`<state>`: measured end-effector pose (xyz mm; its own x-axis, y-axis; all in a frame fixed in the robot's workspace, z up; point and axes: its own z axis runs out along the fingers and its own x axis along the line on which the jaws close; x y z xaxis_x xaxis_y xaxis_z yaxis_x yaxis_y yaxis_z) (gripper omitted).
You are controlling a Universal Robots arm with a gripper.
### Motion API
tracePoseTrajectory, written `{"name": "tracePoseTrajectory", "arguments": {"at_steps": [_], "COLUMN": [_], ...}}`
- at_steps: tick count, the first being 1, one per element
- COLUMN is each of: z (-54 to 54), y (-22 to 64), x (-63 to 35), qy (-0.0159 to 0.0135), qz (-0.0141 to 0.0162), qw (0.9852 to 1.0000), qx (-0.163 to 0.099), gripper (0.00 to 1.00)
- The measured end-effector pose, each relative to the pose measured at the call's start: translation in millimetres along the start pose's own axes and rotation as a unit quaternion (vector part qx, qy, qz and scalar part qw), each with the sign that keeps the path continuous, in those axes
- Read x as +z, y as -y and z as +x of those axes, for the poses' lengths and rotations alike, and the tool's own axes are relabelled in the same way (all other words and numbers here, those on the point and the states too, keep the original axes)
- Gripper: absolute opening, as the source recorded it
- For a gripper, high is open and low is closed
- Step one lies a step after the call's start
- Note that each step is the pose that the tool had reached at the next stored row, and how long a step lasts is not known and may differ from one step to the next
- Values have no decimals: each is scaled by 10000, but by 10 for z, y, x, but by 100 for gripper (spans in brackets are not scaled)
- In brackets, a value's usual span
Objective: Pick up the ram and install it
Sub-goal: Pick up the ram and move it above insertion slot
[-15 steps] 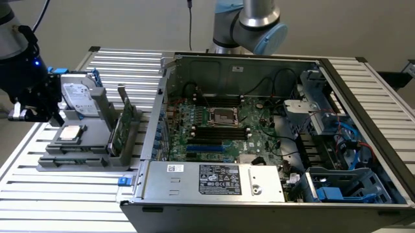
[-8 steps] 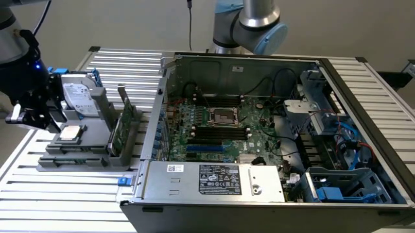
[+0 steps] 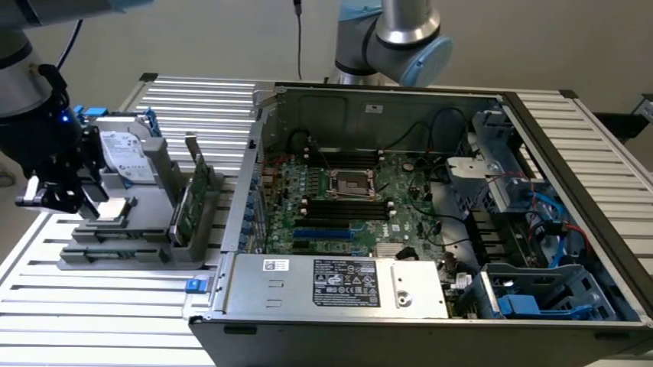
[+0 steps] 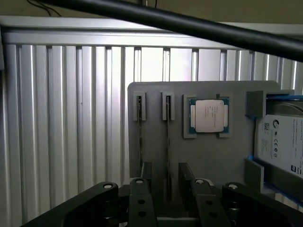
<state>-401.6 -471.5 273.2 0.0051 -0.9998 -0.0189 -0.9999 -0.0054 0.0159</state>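
At the far left of the exterior view, my gripper hangs over the gray holder. My fingers are partly open and grip nothing. The ram stands on edge in its holder slot between them, near the processor.

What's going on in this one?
A robot arm's tool hangs open over a grey holder beside an open PC case. A ram stands edge-up in a holder slot, in line with the gap between the fingers. Nothing is gripped, and the motherboard slots look empty.
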Motion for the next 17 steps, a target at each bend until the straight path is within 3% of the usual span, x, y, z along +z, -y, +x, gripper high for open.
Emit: {"name": "tracePoseTrajectory", "arguments": {"at_steps": [17], "z": [194], "y": [28], "x": [306], "qy": [-2], "qz": [0], "qw": [10000], "qx": [-18], "gripper": [36]}}
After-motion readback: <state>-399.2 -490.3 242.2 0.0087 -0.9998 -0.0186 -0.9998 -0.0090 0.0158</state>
